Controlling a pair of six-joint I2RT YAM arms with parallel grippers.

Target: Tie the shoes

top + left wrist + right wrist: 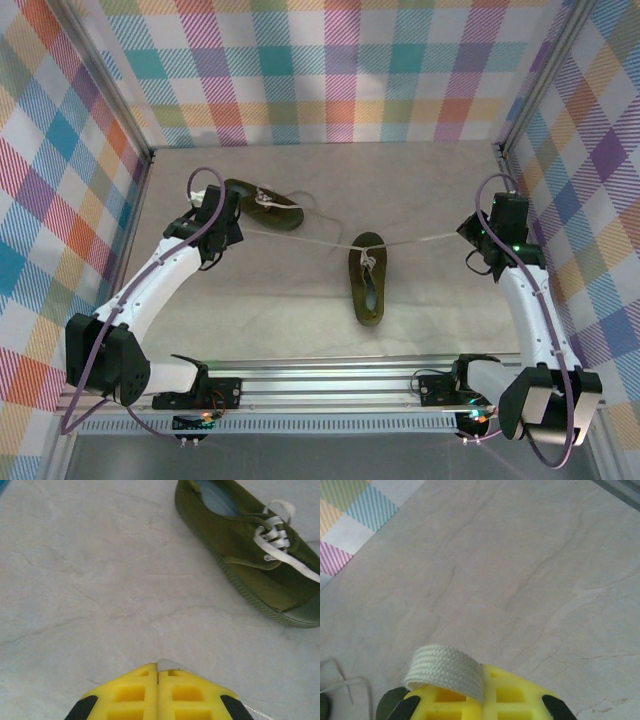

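Left claw (236, 229), right claw (472, 232) shut, pinching lace (420, 240).

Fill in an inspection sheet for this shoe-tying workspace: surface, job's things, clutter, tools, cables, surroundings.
Surface: pale marbled table.
Job's things: centre shoe with its lace stretched out to both sides; left shoe lying apart from it.
Clutter: nothing seen.
Tools: left tool shut on one lace end; right tool shut on the other.
Cables: purple cables run along both arms.
Surroundings: checked walls on three sides.
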